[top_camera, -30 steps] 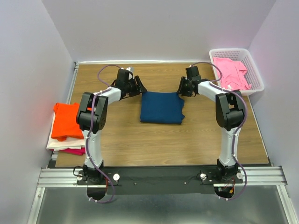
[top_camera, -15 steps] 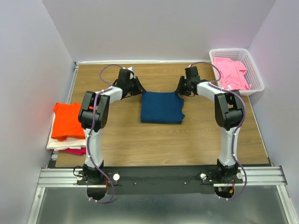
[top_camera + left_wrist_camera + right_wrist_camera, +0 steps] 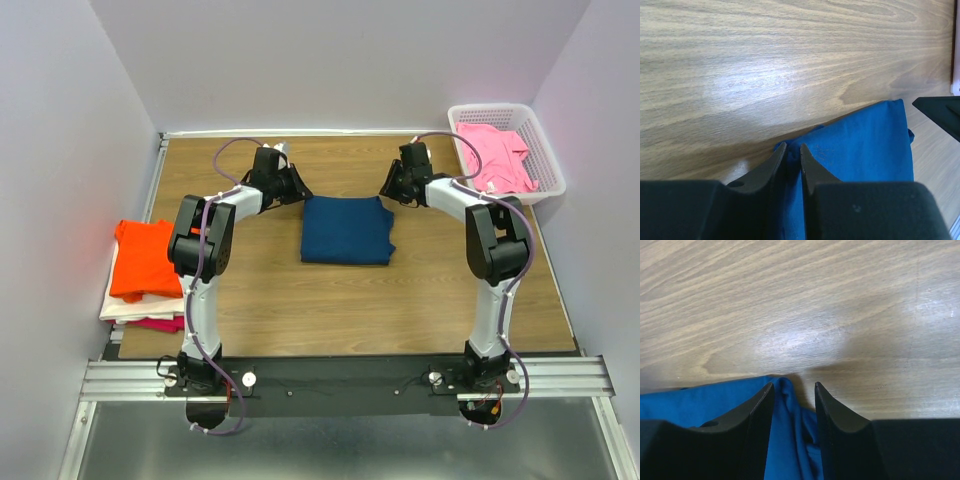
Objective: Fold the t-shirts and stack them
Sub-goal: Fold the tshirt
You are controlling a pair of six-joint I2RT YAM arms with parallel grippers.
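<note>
Centrally, folded navy t-shirt (image 3: 347,232), wider left-to-right, left fingers (image 3: 767,170) pinching far corner, right fingers (image 3: 752,415) spread.

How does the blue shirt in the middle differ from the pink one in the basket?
The navy t-shirt lies folded flat on the wooden table; the pink t-shirt sits crumpled in the white basket. The navy one is dark, the pink one bright. Both are plain-coloured cloth.

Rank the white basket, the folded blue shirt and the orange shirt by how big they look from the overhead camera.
Largest: white basket. Then the folded blue shirt. Smallest: orange shirt.
</note>
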